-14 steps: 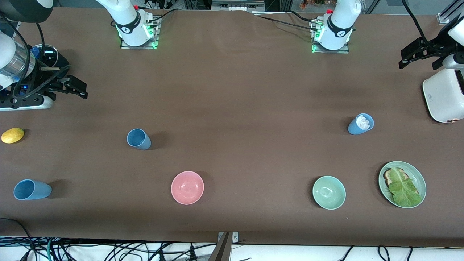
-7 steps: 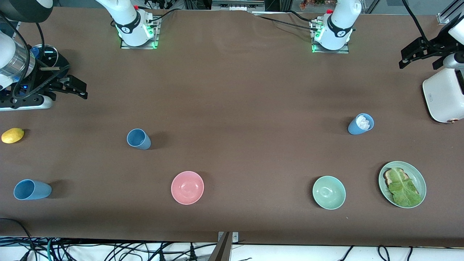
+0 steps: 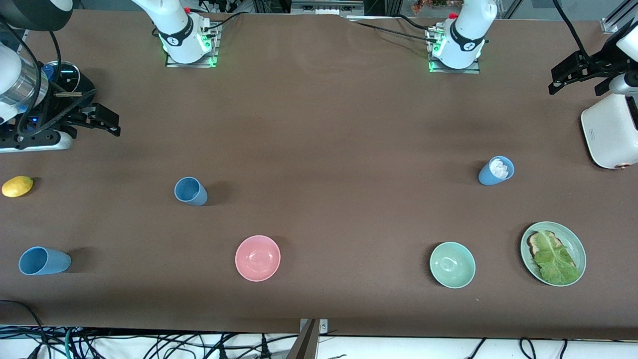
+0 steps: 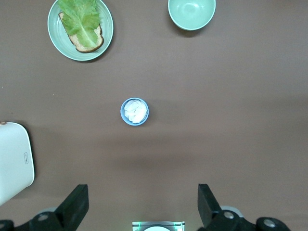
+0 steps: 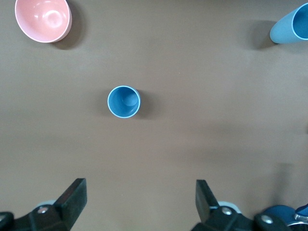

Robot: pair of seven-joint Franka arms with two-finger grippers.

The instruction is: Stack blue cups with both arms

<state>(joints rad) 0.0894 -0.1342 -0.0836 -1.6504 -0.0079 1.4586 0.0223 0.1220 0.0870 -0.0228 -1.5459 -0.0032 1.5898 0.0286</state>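
Observation:
Three blue cups are on the brown table. One blue cup (image 3: 191, 191) (image 5: 123, 101) is empty, toward the right arm's end. A second blue cup (image 3: 44, 261) (image 5: 291, 26) sits nearer the front camera, by that end's edge. The third blue cup (image 3: 496, 171) (image 4: 134, 111), toward the left arm's end, holds something white and crumpled. My right gripper (image 3: 110, 124) (image 5: 139, 197) hangs open and empty, high over the table's right-arm end. At the other end, my left gripper (image 3: 556, 81) (image 4: 142, 204) is likewise open and empty, up beside the toaster.
A pink bowl (image 3: 257, 258), a pale green bowl (image 3: 452, 265) and a green plate (image 3: 578, 244) with toast and lettuce line the side nearest the front camera. A white toaster (image 3: 610, 132) stands at the left arm's end; a lemon (image 3: 17, 186) lies at the right arm's end.

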